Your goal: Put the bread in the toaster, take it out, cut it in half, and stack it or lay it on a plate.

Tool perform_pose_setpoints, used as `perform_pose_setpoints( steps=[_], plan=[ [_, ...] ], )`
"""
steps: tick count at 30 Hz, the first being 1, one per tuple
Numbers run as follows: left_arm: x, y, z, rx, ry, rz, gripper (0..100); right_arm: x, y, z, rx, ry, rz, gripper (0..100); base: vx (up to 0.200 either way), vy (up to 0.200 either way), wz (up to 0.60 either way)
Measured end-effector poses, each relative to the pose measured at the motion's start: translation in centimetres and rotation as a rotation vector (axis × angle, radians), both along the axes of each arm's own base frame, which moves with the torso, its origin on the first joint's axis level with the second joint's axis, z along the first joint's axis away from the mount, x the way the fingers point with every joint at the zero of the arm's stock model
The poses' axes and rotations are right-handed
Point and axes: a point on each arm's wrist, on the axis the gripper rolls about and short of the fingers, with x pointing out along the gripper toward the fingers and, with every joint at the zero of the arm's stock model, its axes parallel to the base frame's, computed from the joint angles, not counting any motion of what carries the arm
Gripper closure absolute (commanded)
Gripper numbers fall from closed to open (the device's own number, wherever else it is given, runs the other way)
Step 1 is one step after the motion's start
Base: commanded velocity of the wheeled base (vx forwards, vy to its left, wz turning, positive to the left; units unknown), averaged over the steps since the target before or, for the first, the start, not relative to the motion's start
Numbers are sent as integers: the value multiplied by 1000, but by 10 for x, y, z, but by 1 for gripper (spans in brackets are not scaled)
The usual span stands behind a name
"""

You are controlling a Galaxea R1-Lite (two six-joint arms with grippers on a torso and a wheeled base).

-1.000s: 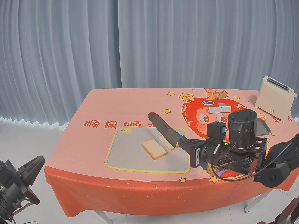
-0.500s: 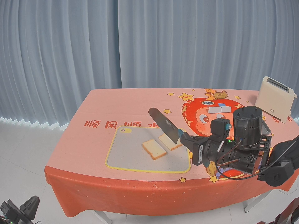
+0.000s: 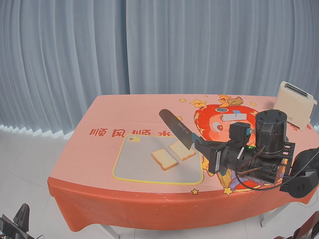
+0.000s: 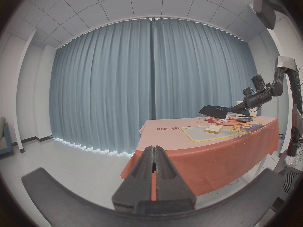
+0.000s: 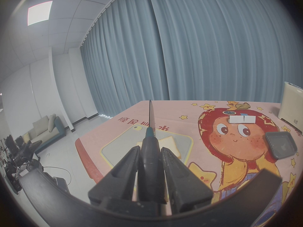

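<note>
Two bread halves (image 3: 164, 159) (image 3: 182, 150) lie side by side on the grey, yellow-rimmed cutting board (image 3: 139, 163). My right gripper (image 3: 202, 146) is shut on the handle of a dark knife (image 3: 176, 128). The blade slants up and to the left, above the right half and off the board. In the right wrist view, the knife (image 5: 151, 120) stands edge-on between the right gripper's (image 5: 151, 152) fingers, with the bread (image 5: 167, 142) beyond it. My left gripper (image 4: 153, 152) is shut and holds nothing. It hangs low, well off the table's left side. A grey plate (image 5: 280, 144) lies on the table's right part.
A cream toaster (image 3: 294, 105) stands at the table's far right corner. Two small white blocks (image 3: 234, 116) lie on the cartoon print of the orange tablecloth (image 3: 109, 117). A blue curtain hangs behind.
My right gripper has lifted the knife and drawn it to the right, off the right bread half. The left arm has sunk almost out of the head view's lower left corner.
</note>
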Motion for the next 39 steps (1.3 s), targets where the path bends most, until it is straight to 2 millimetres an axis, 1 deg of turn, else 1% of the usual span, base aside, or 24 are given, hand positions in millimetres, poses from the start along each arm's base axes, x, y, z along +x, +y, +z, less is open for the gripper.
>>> perform_pose_setpoints(
  steps=[20, 39],
  plan=[
    [-1, 0, 0, -16, -7, 19, 100, -9, -5, 11, 25, -28, 7, 100, 0, 0, 0],
    [0, 0, 0, -16, -5, 18, 100, -12, -3, 11, 23, -26, 21, 100, 0, 0, 0]
  ],
)
